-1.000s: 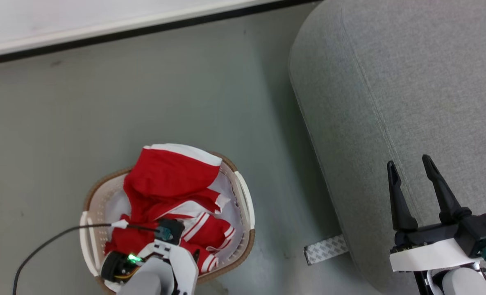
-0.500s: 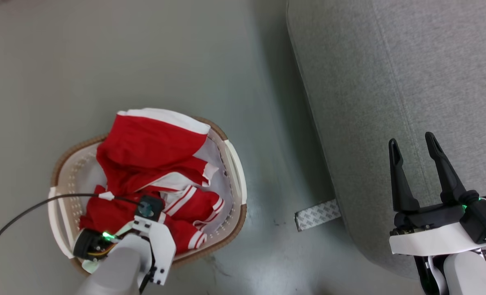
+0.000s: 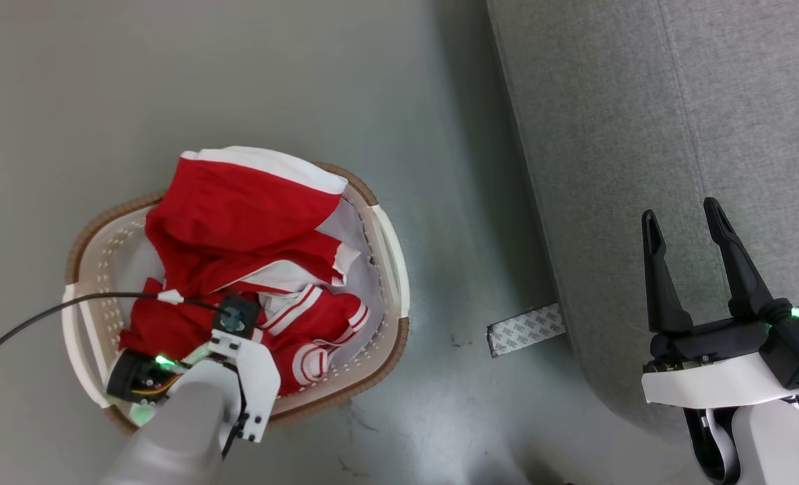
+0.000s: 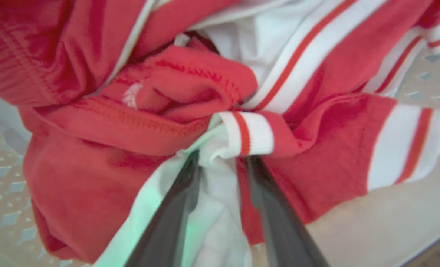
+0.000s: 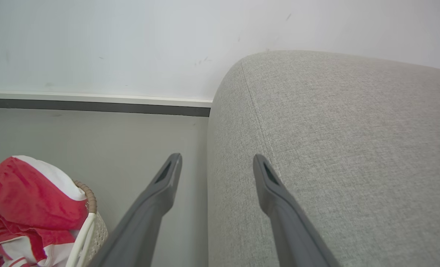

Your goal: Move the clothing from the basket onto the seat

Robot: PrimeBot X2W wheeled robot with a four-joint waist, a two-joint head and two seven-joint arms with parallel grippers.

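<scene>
Clothing [image 3: 238, 222]: red with white trim, heaped in the basket [image 3: 394, 263] on the floor [image 3: 238, 81], at my far left. One white-edged fold rides over the far rim.

Change vs. one second ago: the whole head view has shifted, so my head moved, not the basket. The heap sits in the basket as before.

My left gripper [image 4: 223, 157] is down in the heap. Its two dark fingers [image 4: 183, 200] flank a bunched fold of white and red-striped trim. Cloth fills the gap between them; I cannot tell whether they pinch it. A black cable [image 3: 49, 313] runs from my left wrist out over the basket's left side.

Writing: a small white mark [image 4: 131, 95] on a red fold, too blurred to read.

Centre: a patterned grey strip [image 3: 526, 329] lies flat on the floor, one end at the seat's foot.

Right: the seat [image 3: 608, 135], grey fabric, stitched seam. My right gripper [image 3: 680, 210] hangs over its near edge, fingers spread and gripping nothing, same as one second ago.
</scene>
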